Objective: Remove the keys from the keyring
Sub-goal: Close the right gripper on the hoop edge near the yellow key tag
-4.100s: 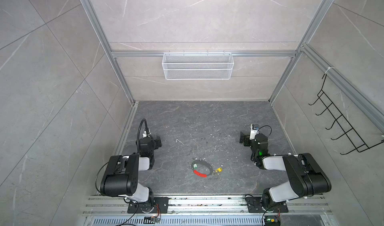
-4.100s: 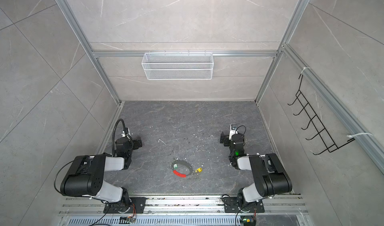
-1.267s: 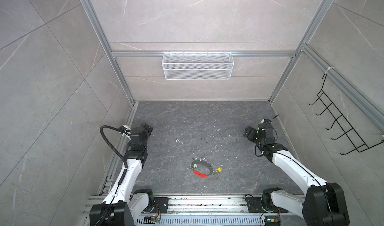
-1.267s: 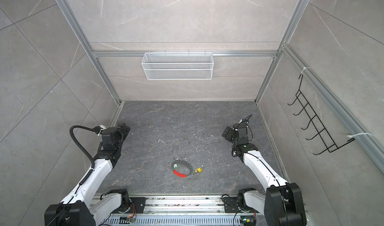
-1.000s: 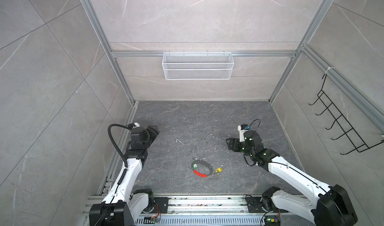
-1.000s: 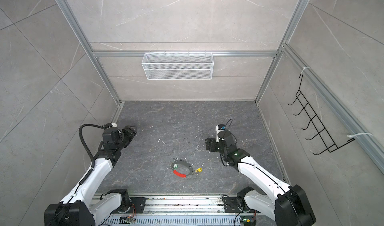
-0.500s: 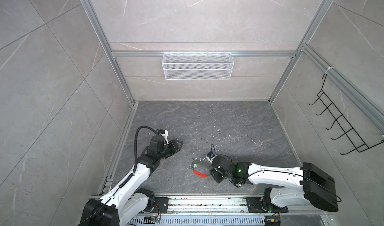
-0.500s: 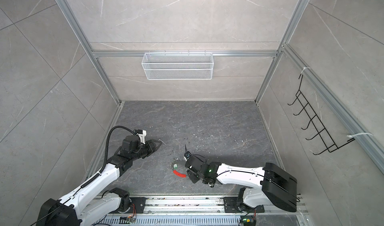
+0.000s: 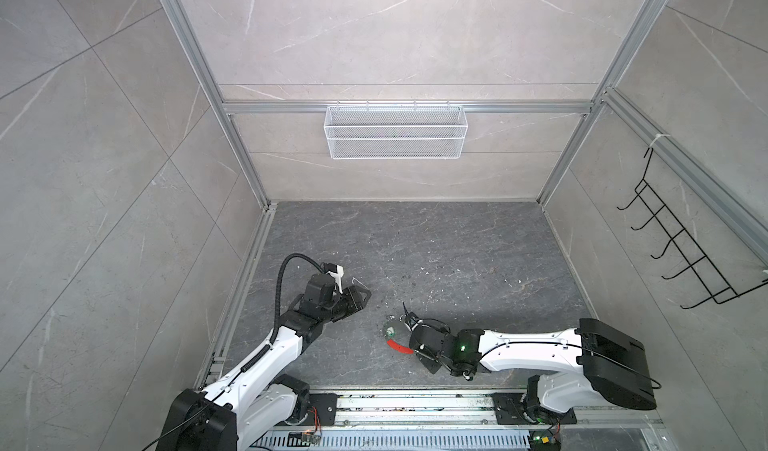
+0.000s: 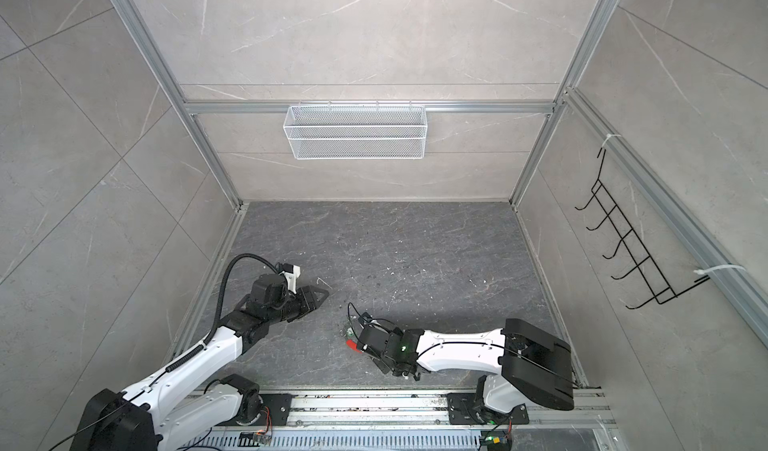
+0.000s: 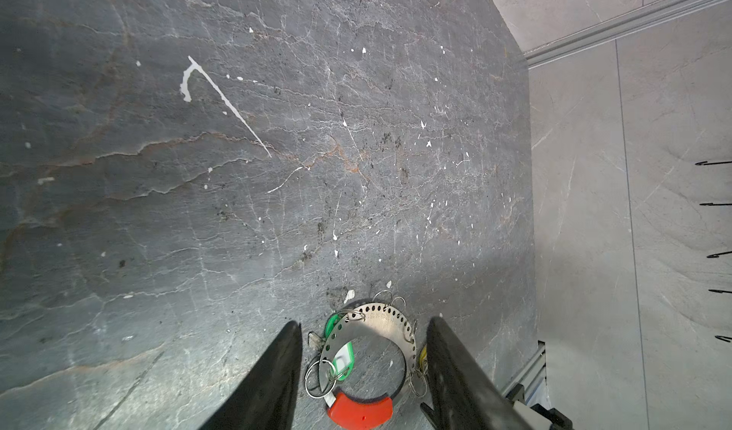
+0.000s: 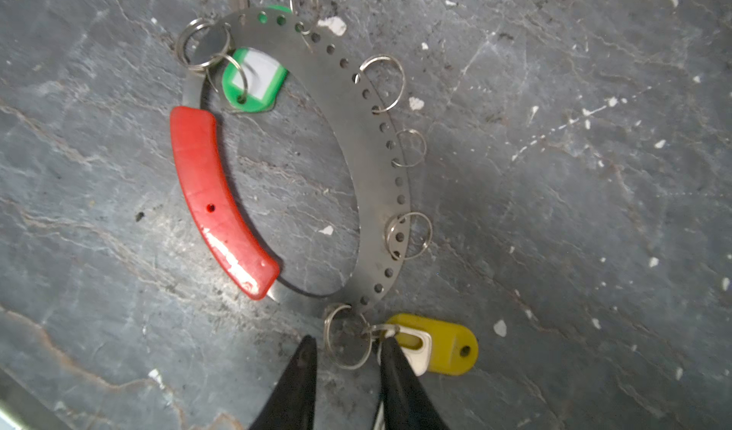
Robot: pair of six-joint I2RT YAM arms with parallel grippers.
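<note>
Right gripper (image 12: pixel 348 343), jaws apart astride the split ring (image 12: pixel 348 366) by the yellow tag (image 12: pixel 447 345), should pinch squarely; left gripper (image 9: pixel 365 296), jaws spread, hovers at ten o'clock of the keyring (image 9: pixel 398 347).

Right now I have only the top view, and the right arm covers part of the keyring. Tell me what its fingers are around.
Observer: In the right wrist view, the right gripper has its fingers on either side of a small steel split ring. That ring links the oblong yellow plastic tag to the large grey perforated metal keyring. The fingers are not yet shut on it.
Operator: Report the other tag.
Observer: The green plastic tag lies partly inside the keyring, hooked on beside one end of its curved red plastic sleeve.
Operator: Check the left arm.
Observer: The left gripper is open, and its wrist view frames the keyring between its fingers.
</note>
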